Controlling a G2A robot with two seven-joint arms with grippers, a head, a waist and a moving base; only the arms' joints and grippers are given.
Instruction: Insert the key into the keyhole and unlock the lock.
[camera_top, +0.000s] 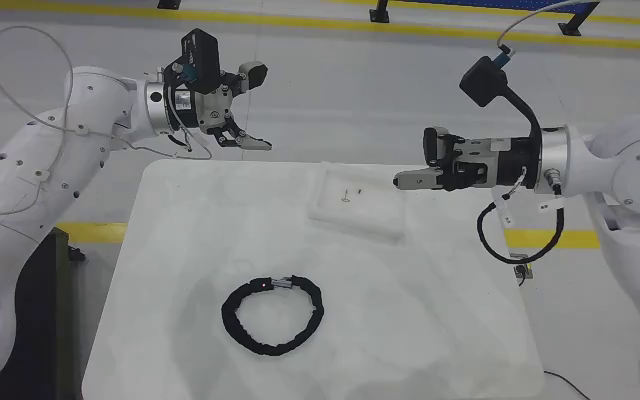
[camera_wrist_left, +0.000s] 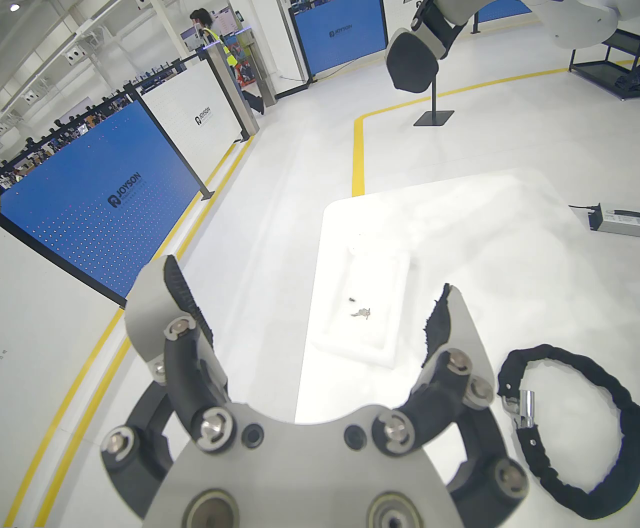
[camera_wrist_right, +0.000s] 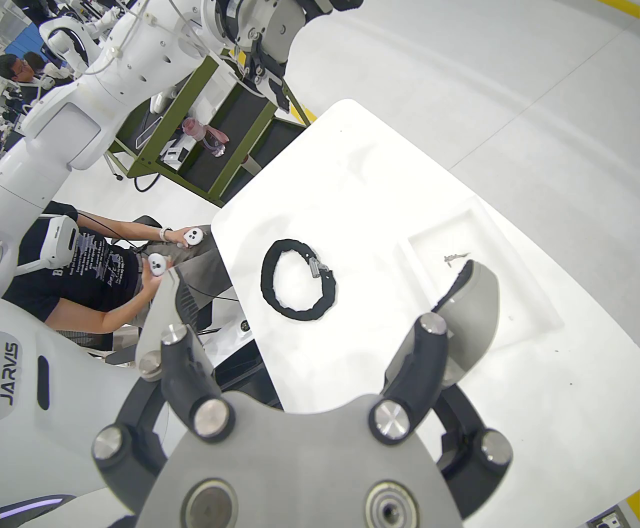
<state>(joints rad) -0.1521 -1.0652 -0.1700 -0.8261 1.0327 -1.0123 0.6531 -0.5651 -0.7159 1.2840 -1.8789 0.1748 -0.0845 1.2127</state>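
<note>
1. On the table (camera_top: 180, 300), the key (camera_top: 346, 194) was noted in a white tray (camera_top: 385, 228), the lock (camera_top: 233, 316) well apart.
2. Left gripper (camera_top: 255, 108) and right gripper (camera_top: 410, 180) were held spread, empty.
3. Key pickup was judged pending; a fine pinch would be needed.

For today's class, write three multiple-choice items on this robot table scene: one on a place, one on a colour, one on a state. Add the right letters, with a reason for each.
1. Where does the key lie?
A on the floor
B in the white tray
C hanging from a hook

2. What colour is the ring-shaped lock?
A black
B yellow
C blue

3. How do the left tool and right tool stand?
A both shut on the key
B one open, one shut
C both open, empty

Answers: B, the key rests in the tray's recess; A, its looped sleeve is black; C, each wrist view shows its tool spread wide, holding nothing.
</note>
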